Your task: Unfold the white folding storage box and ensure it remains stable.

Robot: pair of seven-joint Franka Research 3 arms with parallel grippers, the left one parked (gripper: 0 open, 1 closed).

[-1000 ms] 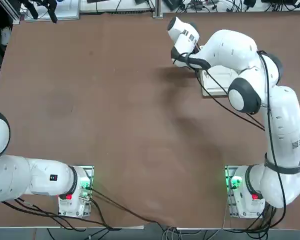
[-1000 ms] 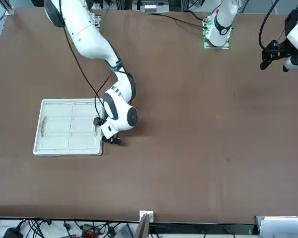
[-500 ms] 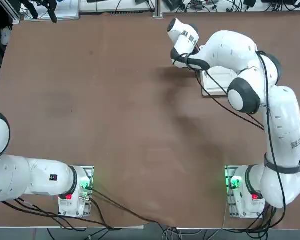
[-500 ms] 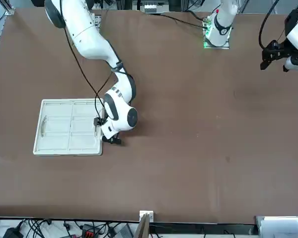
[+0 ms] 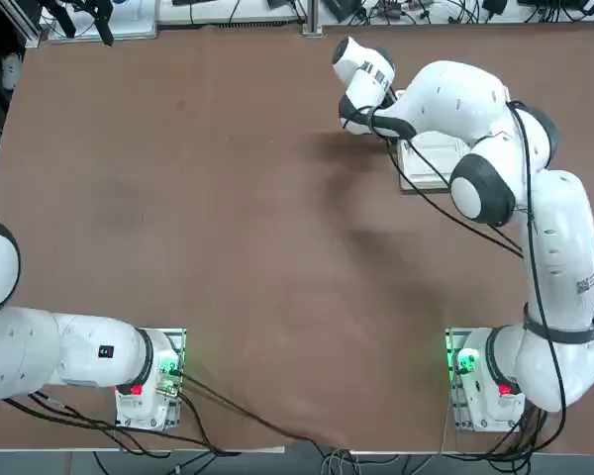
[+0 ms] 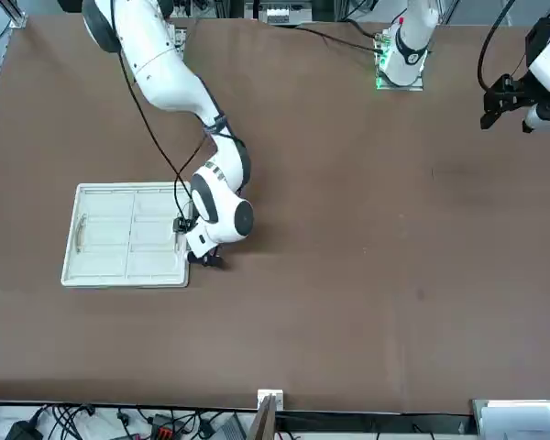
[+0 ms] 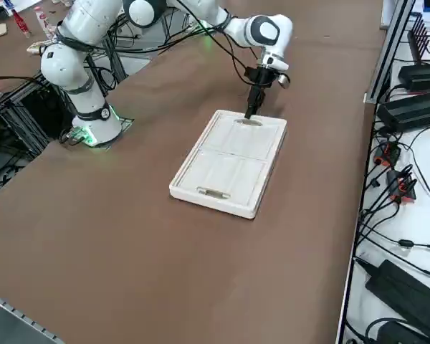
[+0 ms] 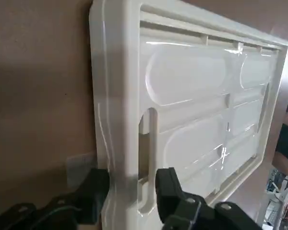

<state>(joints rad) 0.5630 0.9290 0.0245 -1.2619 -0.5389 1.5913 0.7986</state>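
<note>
White and folded flat, the storage box [image 7: 229, 163] is laid on the worktop [image 7: 150, 215], far right; its left short side is straddled by the right pincer [image 8: 133, 179], spread open!

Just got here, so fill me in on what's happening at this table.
The robot is working on the white box, which lies folded flat on the table. The right gripper is at one short side, its fingers apart on either side of the rim next to the handle cutout. No wall is raised.
</note>
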